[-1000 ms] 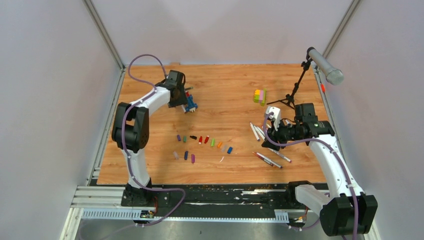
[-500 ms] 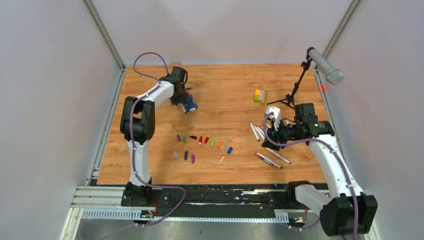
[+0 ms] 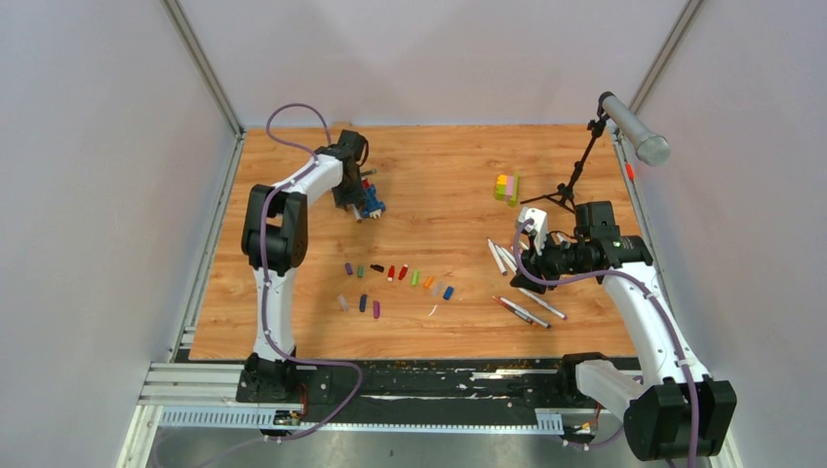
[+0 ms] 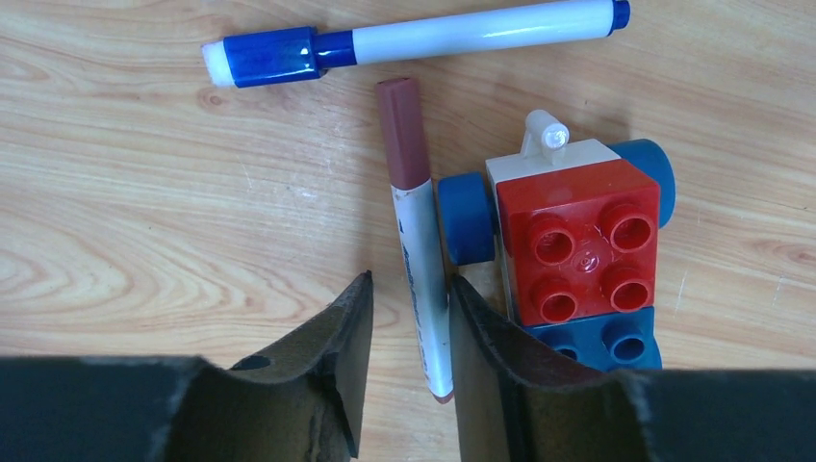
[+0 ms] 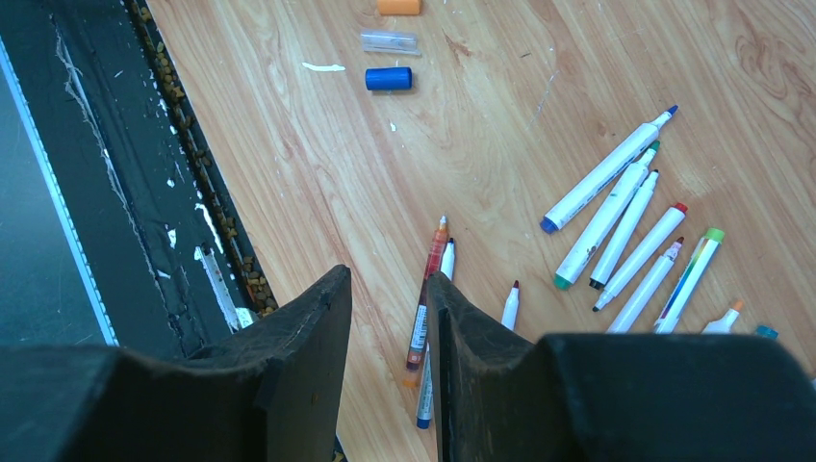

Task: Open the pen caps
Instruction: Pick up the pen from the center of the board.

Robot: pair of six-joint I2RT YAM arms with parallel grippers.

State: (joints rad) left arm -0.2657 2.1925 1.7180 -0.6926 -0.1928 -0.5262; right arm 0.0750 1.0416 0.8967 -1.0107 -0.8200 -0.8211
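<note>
Left wrist view: left gripper (image 4: 409, 289) straddles a brown-capped pen (image 4: 416, 231), jaws ajar, unclamped.
Top external hides this pen beside the toy brick figure (image 4: 577, 241); right gripper (image 5: 388, 279) slightly parted, empty.

The left hand (image 4: 409, 289) sits low at the far left of the worktop (image 3: 439, 156), jaws parted around a brown-capped pen (image 4: 420, 241). Room there is tight: the toy brick figure (image 4: 577, 241) stands just beside the pen, its blue wheel seemingly against the barrel, crowding the finger on that side. On the pen's other side the wood is bare. A blue-capped pen (image 4: 423, 38) lies crosswise just past the brown cap.

Mid-worktop, the row of caps (image 3: 395, 276) has open wood behind it.

The right hand (image 5: 385, 289) hovers, jaws apart, above two loose pens (image 5: 430, 279). A fan of pens (image 5: 616, 231) lies near them. The microphone stand (image 3: 581, 161) and block stack (image 3: 506, 188) rise farther back.
</note>
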